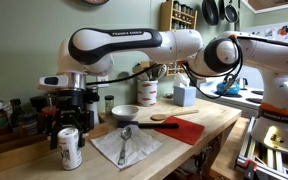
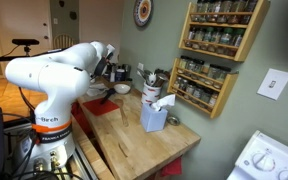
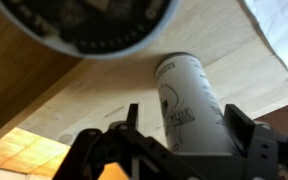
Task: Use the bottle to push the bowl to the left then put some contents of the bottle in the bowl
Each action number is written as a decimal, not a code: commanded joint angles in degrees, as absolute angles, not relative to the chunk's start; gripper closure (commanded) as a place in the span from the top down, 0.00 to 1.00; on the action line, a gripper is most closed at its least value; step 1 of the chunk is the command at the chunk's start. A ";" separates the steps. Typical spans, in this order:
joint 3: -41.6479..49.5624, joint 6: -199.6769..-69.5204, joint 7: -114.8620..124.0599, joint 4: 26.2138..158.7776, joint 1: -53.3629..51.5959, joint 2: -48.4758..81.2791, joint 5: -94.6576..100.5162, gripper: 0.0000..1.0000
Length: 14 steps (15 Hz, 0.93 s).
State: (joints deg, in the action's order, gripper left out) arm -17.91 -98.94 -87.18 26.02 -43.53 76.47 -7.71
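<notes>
The bottle (image 1: 71, 148) is a small whitish cylinder with dark print. It stands upright on the wooden table near the front corner. My gripper (image 1: 70, 118) hangs just above it, open, with the fingers spread. In the wrist view the bottle (image 3: 189, 105) lies between the two fingers of the gripper (image 3: 187, 120), with a gap on the left finger's side. The bowl (image 1: 125, 113) is shallow, round and white. It sits further back on the table, apart from the bottle.
A white napkin with a metal spoon (image 1: 125, 146) lies next to the bottle. A red cloth with a wooden spoon (image 1: 180, 126) lies beyond it. A white utensil crock (image 1: 147, 92) and a blue tissue box (image 1: 184, 96) stand at the back. Dark spice jars (image 1: 6, 118) line the wall side.
</notes>
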 commanded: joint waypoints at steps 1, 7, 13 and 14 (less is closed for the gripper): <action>-16.13 -97.44 -87.67 26.13 -44.01 75.16 -5.80 1.00; -14.24 -93.65 -87.43 26.93 -45.11 70.63 -2.87 1.00; -13.79 -91.79 -84.99 26.61 -46.46 66.13 -2.26 1.00; -13.53 -92.30 -83.51 26.51 -46.55 65.32 -2.30 1.00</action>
State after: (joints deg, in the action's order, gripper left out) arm -14.86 -92.71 -86.54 25.92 -45.80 67.86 -3.12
